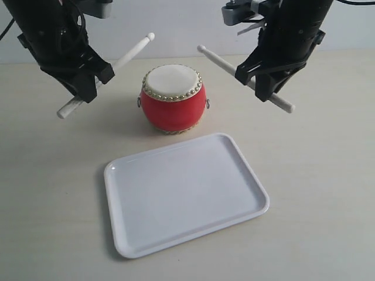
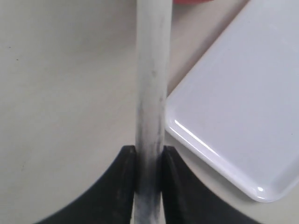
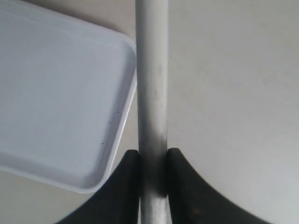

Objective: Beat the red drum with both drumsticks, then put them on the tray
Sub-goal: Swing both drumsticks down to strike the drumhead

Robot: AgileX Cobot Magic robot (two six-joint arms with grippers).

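Note:
The red drum stands upright at the table's middle back, cream skin up. My left gripper is shut on one drumstick, whose tip is raised above and left of the drum. The same stick runs between the black fingers in the left wrist view. My right gripper is shut on the other drumstick, its tip up and right of the drum. That stick is clamped between the jaws in the right wrist view. The white tray lies in front of the drum with nothing on it.
The tray's corner shows beside the left stick, and another corner beside the right stick. A sliver of the red drum sits at the left wrist view's edge. Bare beige tabletop surrounds everything.

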